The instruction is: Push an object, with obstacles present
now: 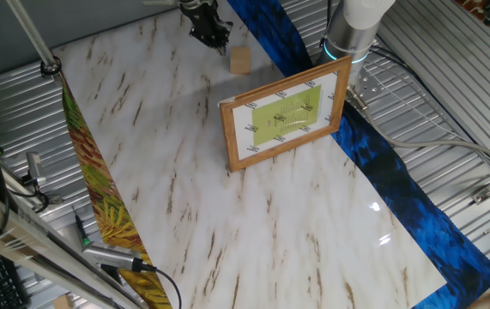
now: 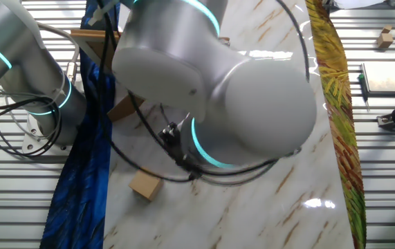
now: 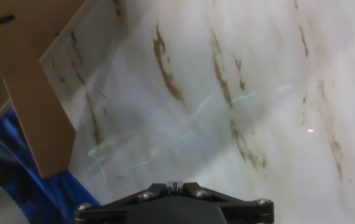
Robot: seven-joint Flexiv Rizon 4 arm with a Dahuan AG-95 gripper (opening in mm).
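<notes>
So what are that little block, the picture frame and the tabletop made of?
The little block looks like plain unfinished wood: pale tan and matte. The picture frame has a light tan border, seemingly wood. The tabletop looks like marble, though the glossy veined sheet may be a printed covering.

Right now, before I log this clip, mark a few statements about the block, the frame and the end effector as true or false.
1. The small light wooden block rests on the marble-patterned tabletop. True.
2. The wooden picture frame lies flat. False: it stands on its edge.
3. The end effector has lifted the block. False: the block sits on the table beside it.
4. A blue cloth strip runs along one side of the table. True.
</notes>
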